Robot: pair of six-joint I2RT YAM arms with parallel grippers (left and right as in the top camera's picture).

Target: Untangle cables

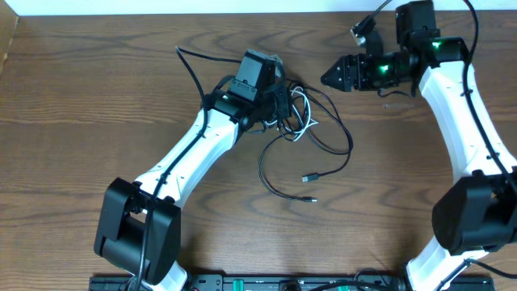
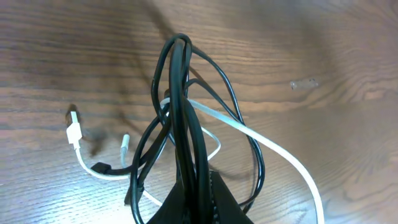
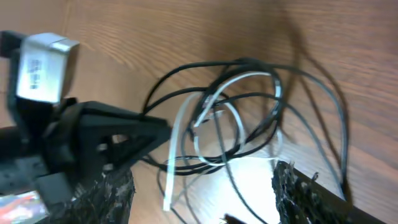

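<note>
Reaching in from 7 o'clock, the left arm (image 1: pixel 186 149) sets the left end effector (image 1: pixel 281 103) on the knot, which lies just toward 12 o'clock from the middle of the wood-grain tabletop (image 1: pixel 97 97). Its fingers are pressed together, clamped on a bundle of black cable (image 2: pixel 179 87) strands that rise in a tight, narrow arch in the left wrist view. The step in hand looks like the first hold, with one side pinned so the other can be drawn out, and nothing appears separated yet. The black cable is thin, glossy and springy-looking, lying in several overlapping round loops, with two tails trailing toward 5 o'clock to small plugs (image 1: pixel 309 177). The white cable (image 2: pixel 273 146) looks flatter, matte and ribbon-like; it threads through the black loops and ends in a blocky white plug (image 2: pixel 73 132), lying on the wood at 9 o'clock in that wrist view. At about 2 o'clock from the tangle the right end effector (image 1: pixel 327 78) hovers near it but apart, fingers spread with nothing between them. The next move probably calls for it to close on the white strand alone, where that stands free of the black — then draw away toward 3 o'clock, slowly, since the loops could cinch rather than slip.
</note>
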